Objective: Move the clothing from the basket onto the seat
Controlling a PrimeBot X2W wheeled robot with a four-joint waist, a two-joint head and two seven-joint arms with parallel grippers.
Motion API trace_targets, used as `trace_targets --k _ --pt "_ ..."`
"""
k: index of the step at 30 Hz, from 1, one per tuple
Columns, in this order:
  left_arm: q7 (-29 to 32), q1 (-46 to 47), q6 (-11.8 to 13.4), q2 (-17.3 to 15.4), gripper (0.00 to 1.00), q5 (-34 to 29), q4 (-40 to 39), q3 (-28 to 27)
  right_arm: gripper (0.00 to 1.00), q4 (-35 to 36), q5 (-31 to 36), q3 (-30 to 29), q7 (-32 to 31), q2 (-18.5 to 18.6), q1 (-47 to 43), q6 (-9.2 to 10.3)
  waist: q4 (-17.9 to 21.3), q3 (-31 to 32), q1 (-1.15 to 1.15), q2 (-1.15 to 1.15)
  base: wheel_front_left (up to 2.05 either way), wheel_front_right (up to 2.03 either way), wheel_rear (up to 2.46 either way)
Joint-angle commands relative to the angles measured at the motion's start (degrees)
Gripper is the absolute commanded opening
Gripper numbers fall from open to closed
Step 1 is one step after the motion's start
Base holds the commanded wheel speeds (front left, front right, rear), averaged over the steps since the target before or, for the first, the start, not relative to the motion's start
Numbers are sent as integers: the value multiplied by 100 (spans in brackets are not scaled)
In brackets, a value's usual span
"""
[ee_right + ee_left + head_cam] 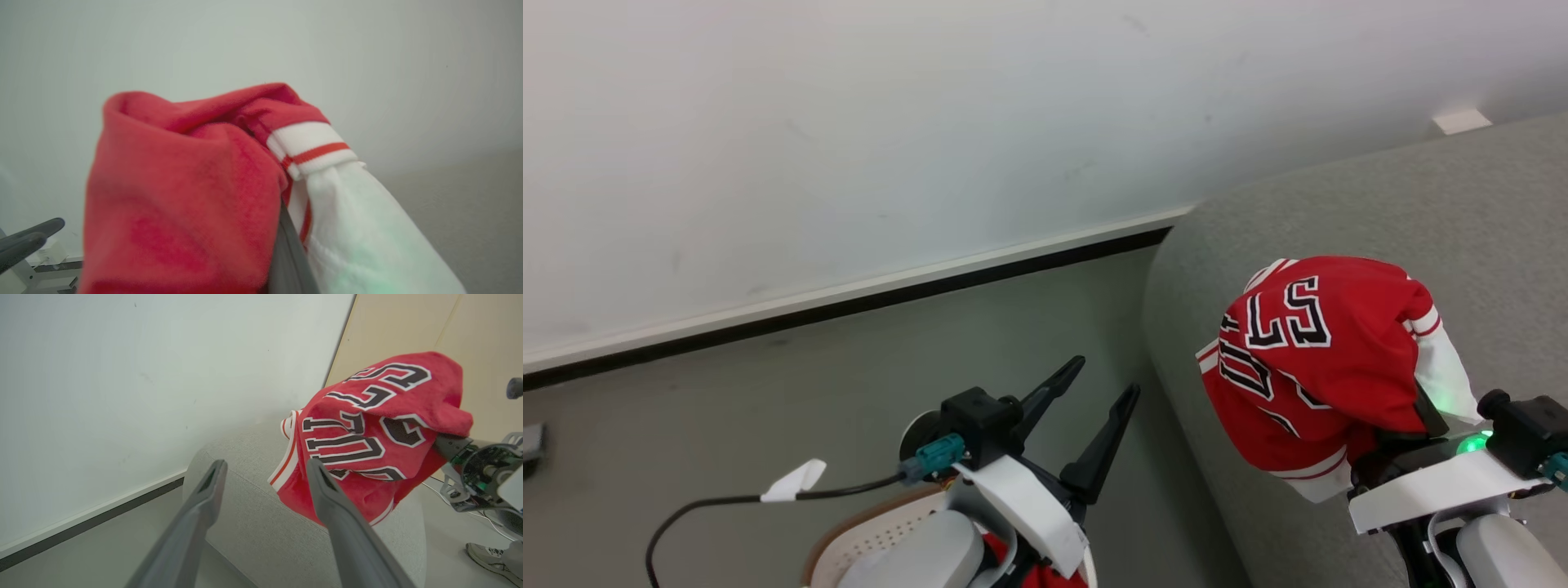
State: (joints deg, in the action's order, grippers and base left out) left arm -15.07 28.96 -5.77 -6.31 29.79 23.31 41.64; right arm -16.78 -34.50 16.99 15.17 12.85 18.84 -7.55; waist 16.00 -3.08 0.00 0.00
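The red jersey (1315, 359) with white trim and black-and-white lettering hangs bunched over my right gripper (1425, 416), which is shut on it above the front edge of the light-grey seat (1421, 204). In the right wrist view the jersey (184, 196) drapes over a dark finger (286, 257) and hides the tips. My left gripper (1104, 377) is open and holds nothing, above the floor to the left of the seat. The cream basket (874, 531) peeks out under my left arm, with a patch of red cloth (1041, 576) in it. The left wrist view shows the jersey (367, 437) above the seat (253, 514).
A white wall with a dark baseboard (849, 302) runs behind the grey floor. A black cable with a white tag (792, 482) trails from my left wrist. A person's shoe (486, 555) stands on the floor beyond the seat.
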Motion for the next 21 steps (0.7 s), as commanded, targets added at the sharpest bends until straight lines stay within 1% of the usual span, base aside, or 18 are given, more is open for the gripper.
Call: trace_targets --k 1,6,11,16,21 --pt "-10 -41 -10 -35 100 -35 -2 6 0 13 36 -31 -4 27 -72 12 427 -114 0 0 0 0 0" --pt "-8 -66 -65 -4 100 -168 -16 41 0 107 -88 -198 -4 -52 -198 12 790 -171 0 0 0 0 0" --pt "-9 -109 -114 56 100 -275 66 39 0 106 -81 -254 -3 -61 -237 12 980 -202 0 0 0 0 0" --pt "-10 -42 -123 110 100 -318 139 31 0 67 -17 -286 -3 1 -121 12 972 -267 0 0 0 0 0" --pt "-10 116 -146 107 100 -421 154 26 0 -90 -44 -318 -2 152 241 12 806 -502 0 0 0 0 0"
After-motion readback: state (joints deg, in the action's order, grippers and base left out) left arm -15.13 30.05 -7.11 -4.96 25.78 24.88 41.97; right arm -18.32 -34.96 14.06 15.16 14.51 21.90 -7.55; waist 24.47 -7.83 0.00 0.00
